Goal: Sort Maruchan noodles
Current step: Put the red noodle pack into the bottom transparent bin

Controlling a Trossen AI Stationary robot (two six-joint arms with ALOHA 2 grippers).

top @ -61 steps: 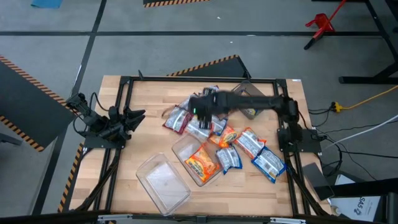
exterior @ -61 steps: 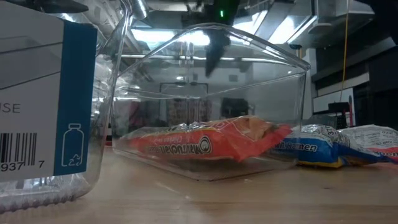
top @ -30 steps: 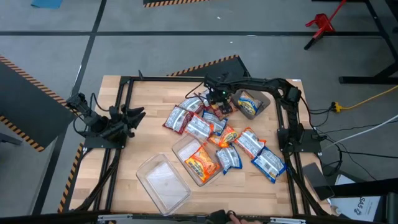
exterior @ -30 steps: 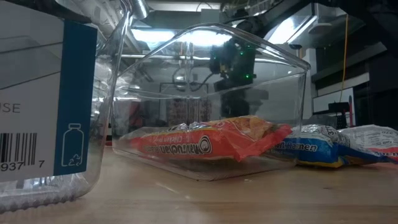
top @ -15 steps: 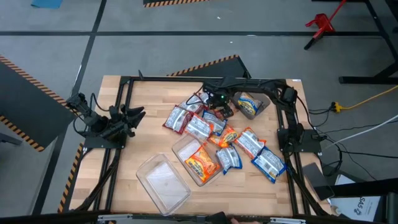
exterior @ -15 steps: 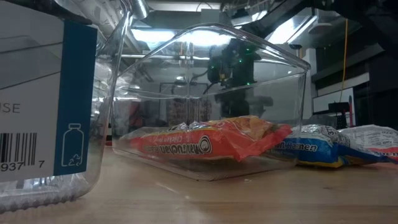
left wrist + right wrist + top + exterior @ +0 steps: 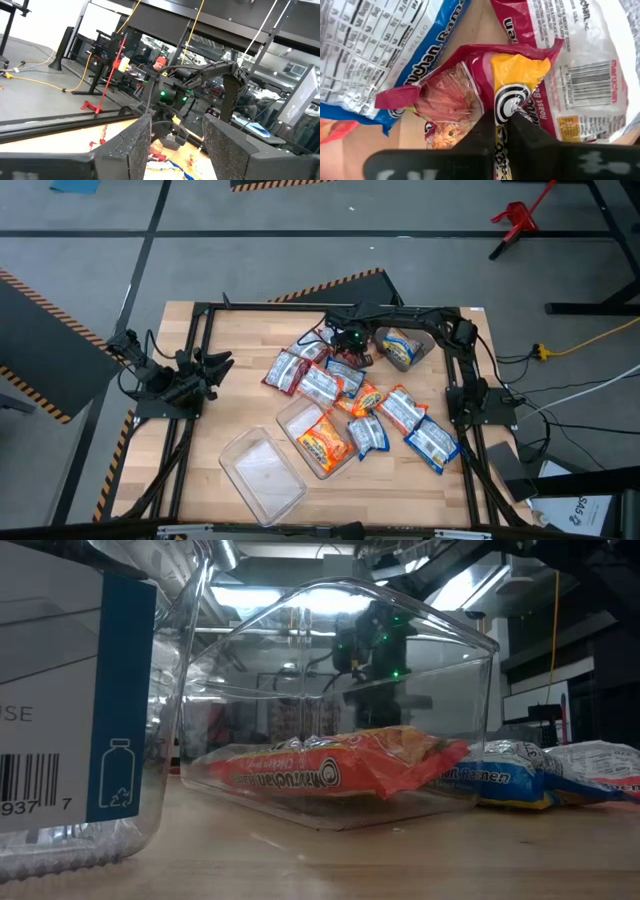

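Several Maruchan packets in blue, orange and maroon lie in a heap [image 7: 330, 380] at the table's middle. My right gripper [image 7: 346, 347] reaches in from the right and stands over the heap's far end, shut on a maroon packet with a yellow patch [image 7: 465, 95]. It also shows in the low view [image 7: 375, 690] behind the clear tub. That packet lies on the wood and on a blue packet [image 7: 385, 45] beside it. My left gripper [image 7: 175, 135] is open and empty at the table's left edge [image 7: 205, 370]. My right gripper pinches the maroon packet between its two fingers at its top face, by the round logo [image 7: 506, 107] below the yellow patch. The fingers point down from above. The packet lies flat among the other packets. The fingers hide how much film they hold.
A dark grey tub [image 7: 418, 340] with one packet in it stands just right of my right gripper. A clear tub [image 7: 298, 416] holding an orange packet [image 7: 330, 770] and another clear tub [image 7: 262, 470] stand near the front edge. More packets [image 7: 432, 442] lie at the right.
My right gripper has moved a little to the right and down, onto the far end of the heap, and is still moving. The packets have not visibly moved.
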